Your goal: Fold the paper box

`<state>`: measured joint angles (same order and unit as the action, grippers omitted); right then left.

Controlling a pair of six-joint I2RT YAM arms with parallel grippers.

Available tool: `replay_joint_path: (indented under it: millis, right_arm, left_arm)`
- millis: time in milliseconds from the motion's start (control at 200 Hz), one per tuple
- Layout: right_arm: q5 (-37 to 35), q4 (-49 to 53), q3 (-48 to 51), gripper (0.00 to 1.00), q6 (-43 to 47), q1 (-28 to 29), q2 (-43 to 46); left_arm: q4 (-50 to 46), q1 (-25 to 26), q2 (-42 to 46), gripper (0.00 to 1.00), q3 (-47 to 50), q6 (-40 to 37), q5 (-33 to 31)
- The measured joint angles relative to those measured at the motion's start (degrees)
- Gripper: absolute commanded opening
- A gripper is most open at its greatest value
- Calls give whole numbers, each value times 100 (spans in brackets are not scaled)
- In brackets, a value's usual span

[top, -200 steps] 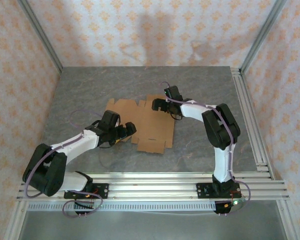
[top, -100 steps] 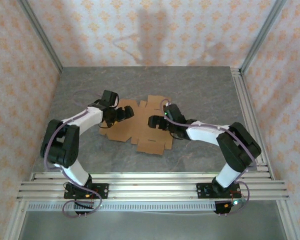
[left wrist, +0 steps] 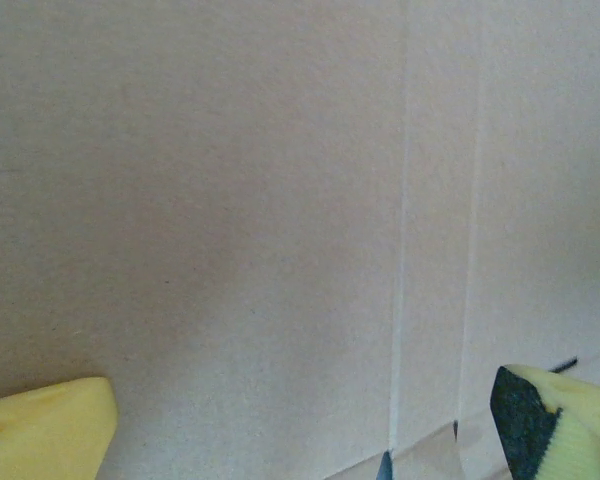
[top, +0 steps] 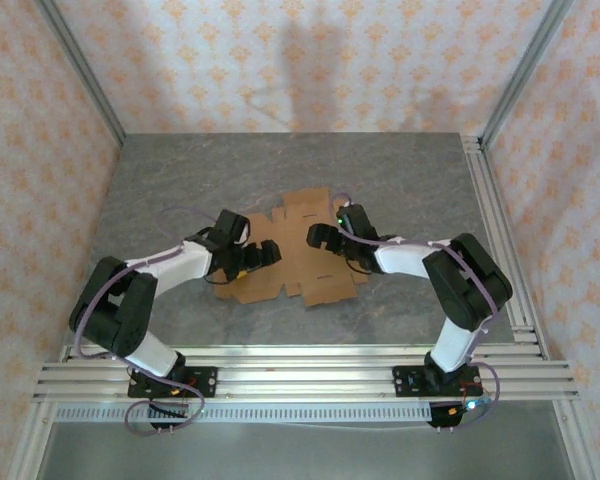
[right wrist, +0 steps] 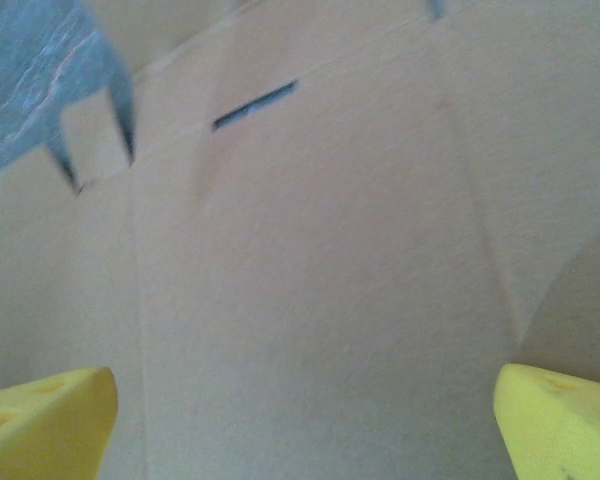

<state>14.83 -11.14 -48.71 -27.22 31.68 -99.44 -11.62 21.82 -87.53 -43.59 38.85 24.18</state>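
Left of centre in the overhead view, the left pincer (top: 263,255) sits over the left part of the paper box (top: 298,268). The box is a flat brown corrugated cardboard piece with die-cut flaps, lying unfolded in the middle of the grey stone-patterned tabletop (top: 180,180). The left wrist camera gives the close detail. Its yellow fingertips (left wrist: 45,432) stand wide apart at the lower corners, gripping nothing, with bare cardboard and vertical crease lines (left wrist: 402,250) above them. Right of centre overhead, the right pincer (top: 318,238) is over the box's upper right part. Its wrist camera shows yellow fingertips (right wrist: 560,425) spread wide and empty, a narrow dark slot (right wrist: 255,105) at upper centre, and tabletop at upper left.
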Motion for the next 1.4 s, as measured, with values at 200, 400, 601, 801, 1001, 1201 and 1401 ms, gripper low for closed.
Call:
replay_joint_path:
  millis: [200,400,601,801,1001,1201,1401]
  right_arm:
    - [-48,463,0,99,402,-166,437]
    - [-92,968,-7,99,791,-608,1193]
    - [101,1047,208,96,837,-1123,1318]
    - [621,1001,398,87,715,-1405,1235]
    - [1182,785,402,70,623,-1528,793]
    - [1598,649,391,48,627,-1578,352]
    - [1910,417,387,35,597,-1611,275]
  left_arm:
    - [-420,48,236,99,-258,2,-426]
    - [-649,245,-55,84,-1290,-192,-509]
    - [-575,597,-931,56,-1829,-188,-402]
    - [-487,667,-1624,40,-1873,-136,-315]
    - [-365,664,-1766,40,-1843,-138,-313]
    - [-144,664,-1764,40,-1733,-138,-313]
    - [-39,664,-1764,40,-1694,-138,-313]
